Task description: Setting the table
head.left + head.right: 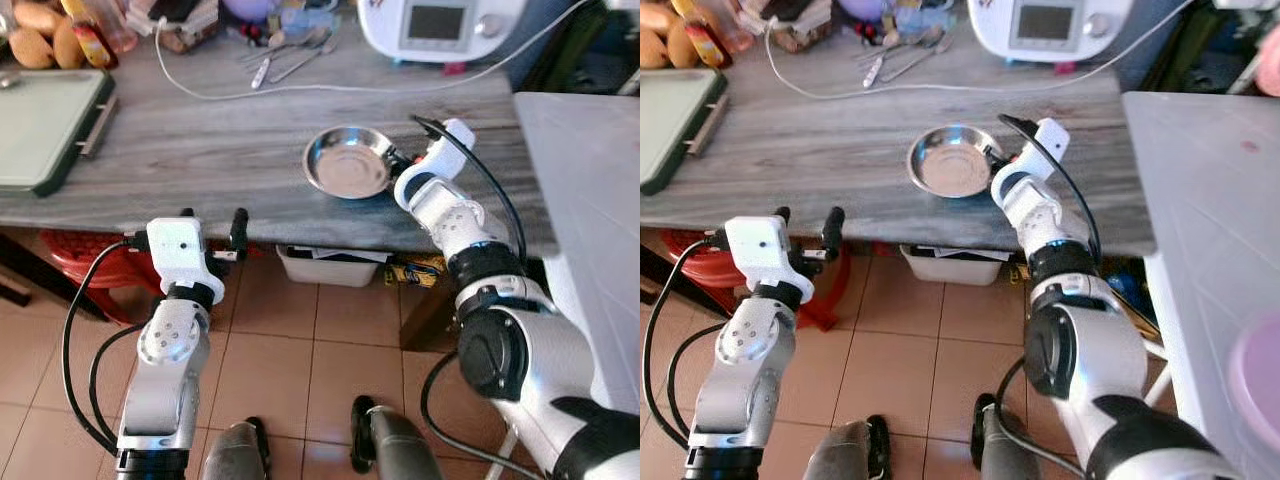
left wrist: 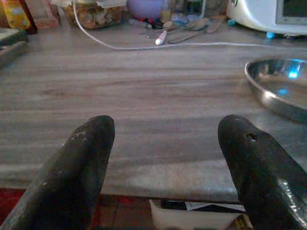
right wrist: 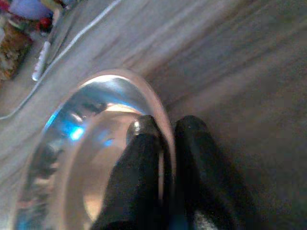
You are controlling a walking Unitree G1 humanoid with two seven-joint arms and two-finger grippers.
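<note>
While I look down through the head camera, I see the steel plate (image 1: 347, 161) sitting on the grey wood-grain bench (image 1: 200, 140), near its front edge, and I will place everything else from that plate. My right claw (image 3: 165, 132) is clenched on the plate's rim at its right side: the right wrist view shows one black finger inside the rim and the other outside, pressed close together with the metal edge between them, a detail the head views hide behind the white wrist housing. My left claw (image 2: 165, 139) is well to the plate's left, at the bench's front edge, released, its two fingers spread wide apart with nothing between them; along those fingers I see the plate's rim off to one side. Behind the plate, toward the back of the bench, lies a white cable (image 1: 300, 88), and past it some loose spoons (image 1: 290, 50) and a white appliance with a screen (image 1: 440, 25). Far to the plate's left sits a green tray (image 1: 45, 125), with mangoes (image 1: 40, 35) behind it. Under the bench, below the plate, a white bin (image 1: 325, 265) rests on the tiled floor (image 1: 300, 350), and a red stool (image 1: 90, 260) stands further left. The right eye view adds a white surface (image 1: 1210, 220) to the plate's right.
</note>
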